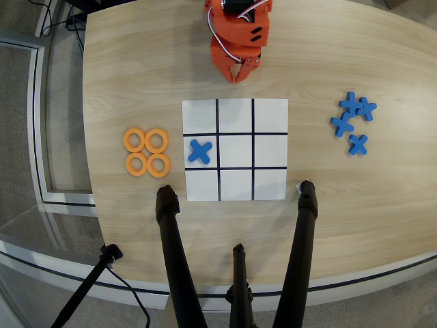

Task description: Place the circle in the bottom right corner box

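Several flat orange rings [147, 152] lie in a square cluster on the wooden table, left of the white 3x3 paper grid [235, 109]. None is held. The grid's bottom right corner cell [270, 184] in this view is bare white. A blue cross [199, 152] lies in the middle left cell. My orange gripper [238, 77] hangs at the top centre, just above the grid's top edge, far from the rings. Its fingertips are together and hold nothing.
Several blue crosses [353, 121] lie in a loose group right of the grid. Black tripod legs [172, 253] rise from the near table edge, ending near the grid's lower corners. The table's curved edge runs along the left and bottom.
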Action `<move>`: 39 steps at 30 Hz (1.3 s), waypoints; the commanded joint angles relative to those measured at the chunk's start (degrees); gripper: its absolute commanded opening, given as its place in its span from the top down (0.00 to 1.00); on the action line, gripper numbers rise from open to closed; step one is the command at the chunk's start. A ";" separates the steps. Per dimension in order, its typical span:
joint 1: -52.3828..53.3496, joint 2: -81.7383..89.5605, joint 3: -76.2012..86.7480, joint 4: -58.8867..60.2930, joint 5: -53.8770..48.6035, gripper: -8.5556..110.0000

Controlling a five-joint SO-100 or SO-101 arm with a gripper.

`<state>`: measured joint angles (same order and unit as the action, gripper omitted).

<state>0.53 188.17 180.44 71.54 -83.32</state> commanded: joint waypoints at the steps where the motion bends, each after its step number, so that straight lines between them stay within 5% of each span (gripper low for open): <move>1: 0.09 -0.44 1.23 -0.62 0.53 0.92; 21: 1.93 -3.60 -5.80 0.44 1.67 0.85; 39: 21.53 -48.16 -44.82 -8.96 0.44 0.72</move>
<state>20.21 146.34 142.56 64.07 -82.18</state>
